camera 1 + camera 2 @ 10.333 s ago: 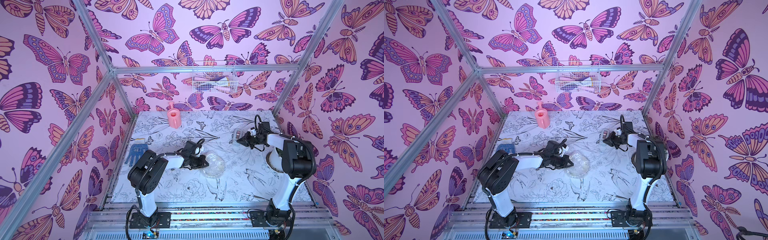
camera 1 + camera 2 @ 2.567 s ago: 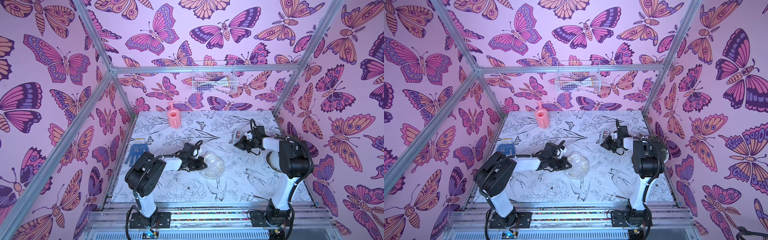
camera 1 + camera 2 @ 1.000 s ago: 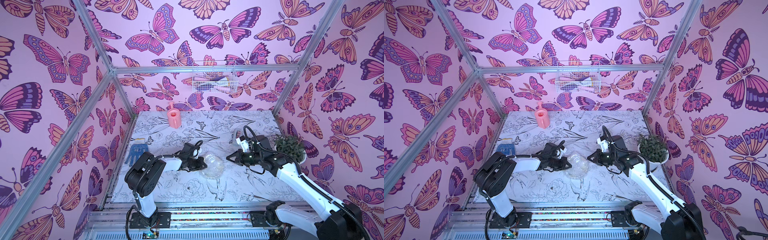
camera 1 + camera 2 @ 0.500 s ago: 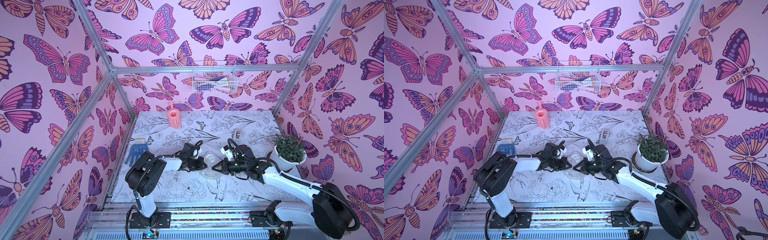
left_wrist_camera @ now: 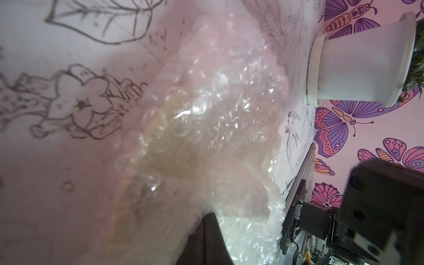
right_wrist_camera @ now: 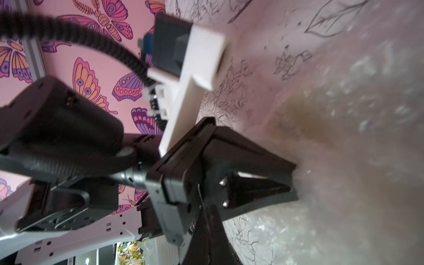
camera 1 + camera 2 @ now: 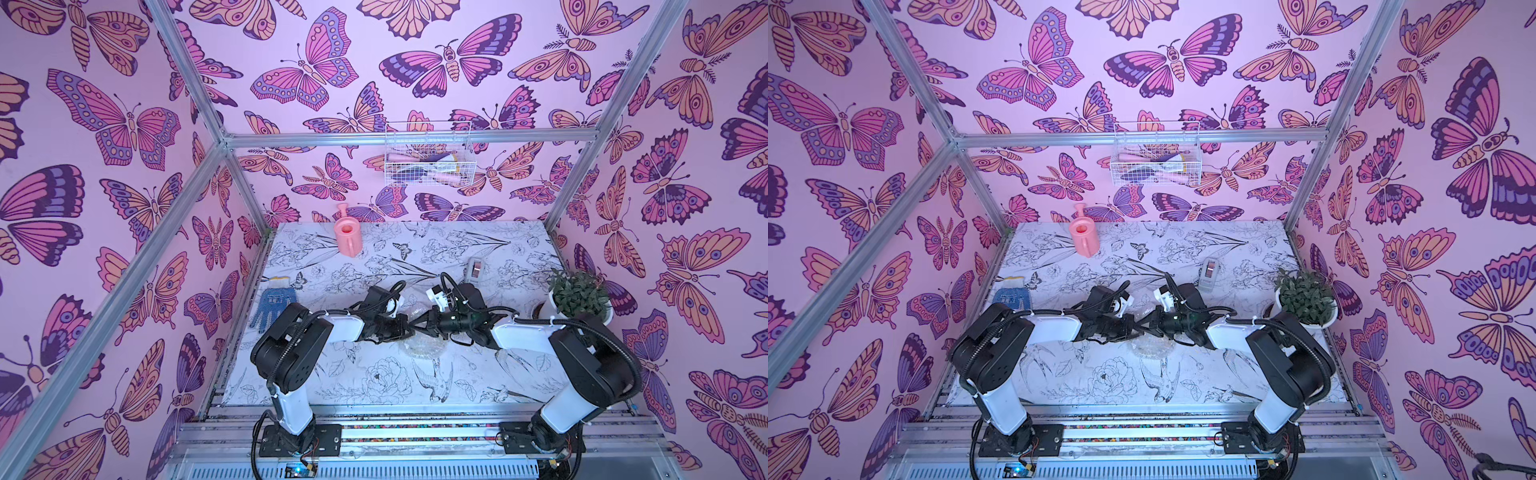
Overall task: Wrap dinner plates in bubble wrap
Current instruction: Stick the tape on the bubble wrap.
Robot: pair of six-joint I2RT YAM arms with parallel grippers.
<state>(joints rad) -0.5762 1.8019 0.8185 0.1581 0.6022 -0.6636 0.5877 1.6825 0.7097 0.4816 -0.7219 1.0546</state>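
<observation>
Top views first: both arms meet mid-surface (image 7: 365, 386) over a scrunched bundle of bubble wrap (image 7: 424, 349). The left claw (image 7: 409, 327) comes at it from 9 o'clock, the right claw (image 7: 420, 323) from 3 o'clock, tips almost touching, with the plant pot (image 7: 1320, 320) well off at 3 o'clock. In the left wrist view the wrap fills the middle of the frame. There's a cream-brown smudge under it that I'd guess is the dinner plate, but I can't make out the plate itself. The right wrist view shows the left claw's tips closed tight and buried in the edge of the wrap, so it's pinching a flap. The right claw is clamped shut too, and I can't tell if it's got any wrap. My read is we're mid-fold, closing up the bundle. Next the right claw needs to open and take the flap, or press it down flat.
</observation>
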